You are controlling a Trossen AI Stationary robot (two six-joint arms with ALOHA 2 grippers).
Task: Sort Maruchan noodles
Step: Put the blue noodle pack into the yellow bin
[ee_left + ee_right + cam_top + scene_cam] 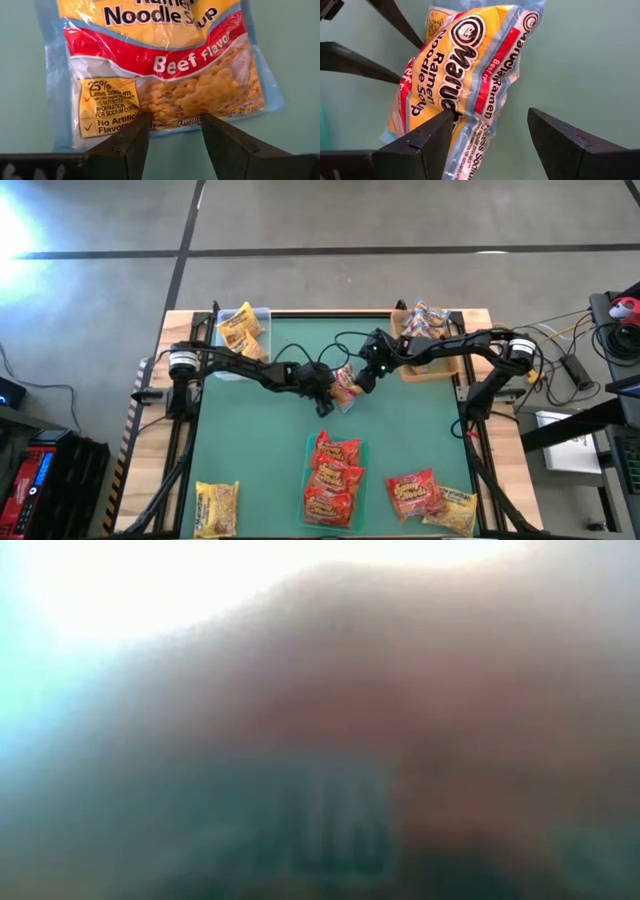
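L wrist view reads "Beef Flavor" on the beef ramen packet (160, 65), mid green mat (260, 440). L gripper (172, 132) part open at its edge; R gripper (490, 135) spread open astride it. Both arms reach inward.

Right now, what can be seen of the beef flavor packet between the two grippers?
The beef flavor packet is crinkly plastic: pale blue edges, a yellow top, a red band and a clear window showing noodles. It sits mid-table over the green mat. The left gripper stands part open at its bottom edge. The right gripper stands open, one finger against the packet's face.
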